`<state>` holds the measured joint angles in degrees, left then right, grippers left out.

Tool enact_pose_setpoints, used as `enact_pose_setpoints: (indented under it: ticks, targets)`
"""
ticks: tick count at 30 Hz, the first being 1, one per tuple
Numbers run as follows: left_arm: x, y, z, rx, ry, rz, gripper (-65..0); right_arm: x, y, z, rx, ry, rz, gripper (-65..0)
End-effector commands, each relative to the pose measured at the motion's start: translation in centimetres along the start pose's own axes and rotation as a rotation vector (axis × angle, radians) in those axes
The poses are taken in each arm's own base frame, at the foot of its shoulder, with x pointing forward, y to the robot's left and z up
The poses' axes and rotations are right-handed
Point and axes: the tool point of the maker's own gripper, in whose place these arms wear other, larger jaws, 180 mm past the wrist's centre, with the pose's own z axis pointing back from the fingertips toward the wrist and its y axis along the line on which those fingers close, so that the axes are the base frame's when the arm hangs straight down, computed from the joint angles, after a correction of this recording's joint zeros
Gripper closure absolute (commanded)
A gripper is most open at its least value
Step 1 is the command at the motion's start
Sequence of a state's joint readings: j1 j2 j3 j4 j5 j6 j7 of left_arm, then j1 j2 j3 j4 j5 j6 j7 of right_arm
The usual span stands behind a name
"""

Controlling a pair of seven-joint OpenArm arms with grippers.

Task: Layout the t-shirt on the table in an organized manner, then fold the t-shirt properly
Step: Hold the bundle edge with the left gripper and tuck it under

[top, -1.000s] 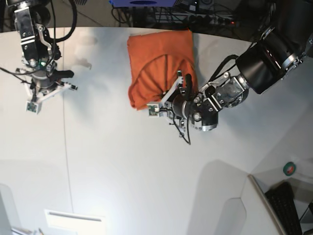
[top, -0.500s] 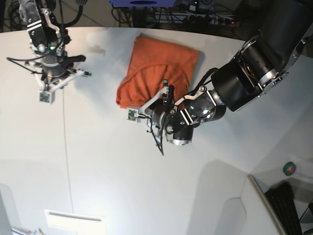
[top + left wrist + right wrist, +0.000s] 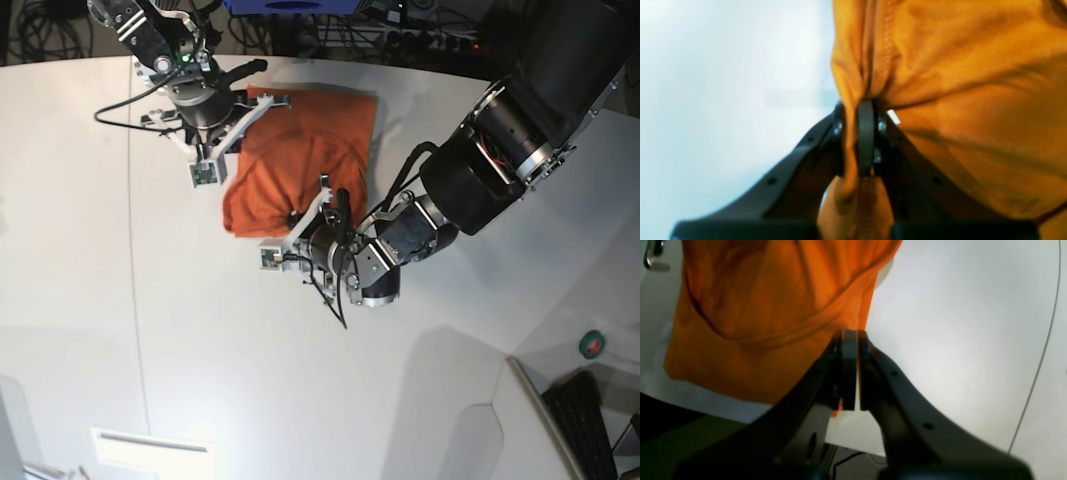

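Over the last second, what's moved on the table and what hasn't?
The right pincer swung in from the table's left side to the t-shirt's edge, already shut and empty. The left pincer, shut on the shirt throughout, dragged it toward the base view's left, shifting the bundle. The shirt stayed bunched, and the green roll did not move.

Plain orange t-shirt [image 3: 300, 150], white table [image 3: 200, 350]

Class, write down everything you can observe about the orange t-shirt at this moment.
The t-shirt is plain orange soft fabric, bunched and creased rather than spread flat, lying near the far edge of the white table. Stitched seams and a curved hem or neckline show. A small white tag peeks out. The left end effector pinches a gathered fold at its near edge; the right end effector is shut and empty by its edge at the far corner.
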<state>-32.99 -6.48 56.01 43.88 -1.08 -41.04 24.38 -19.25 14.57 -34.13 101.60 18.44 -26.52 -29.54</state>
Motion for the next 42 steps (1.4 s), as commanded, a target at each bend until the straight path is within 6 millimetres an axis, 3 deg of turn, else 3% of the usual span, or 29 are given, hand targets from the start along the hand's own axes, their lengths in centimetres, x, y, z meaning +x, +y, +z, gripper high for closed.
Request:
enact_pose_setpoints:
  ticks: [1, 8, 15, 18, 22, 28, 33, 37, 42]
  targets:
    - [-2.1, 0.2, -0.2, 0.024, 0.099, -0.026, 0.0, 0.7, 0.6, 0.3, 0.014, -0.03, 0.004, 0.0]
    - [-1.9, 0.2, -0.2, 0.024, 0.098, -0.027, 0.0, -0.7, 3.2, 0.7, 0.078, -0.001, 0.045, 0.0]
    - [-1.8, 0.2, -0.2, 0.023, 0.098, -0.027, 0.0, -4.3, 1.4, -1.8, 0.013, 0.103, 0.077, 0.0]
    - [-1.9, 0.2, -0.2, 0.024, 0.099, -0.027, 0.0, -4.6, 1.2, -2.5, -0.003, 0.106, 0.081, 0.0]
    - [-2.0, 0.3, -0.2, 0.024, 0.1, -0.025, 0.0, -4.3, 1.8, -1.8, 0.017, 0.091, 0.07, 0.0]
    - [-1.9, 0.2, -0.2, 0.024, 0.098, -0.025, 0.0, -1.1, 2.8, 0.6, 0.069, -0.007, 0.056, 0.0]
    - [-1.7, 0.2, -0.2, 0.022, 0.093, -0.022, 0.0, -2.6, 3.2, -0.3, 0.062, 0.037, 0.054, 0.0]
    - [-1.8, -0.3, -0.5, 0.013, 0.092, -0.02, 0.0, -2.9, 2.3, -0.8, 0.037, 0.047, 0.051, 0.0]
    - [-0.7, -0.6, -0.7, 0.007, 0.076, -0.024, 0.0, -1.1, -3.2, -0.8, -0.087, 0.008, -0.024, 0.0]
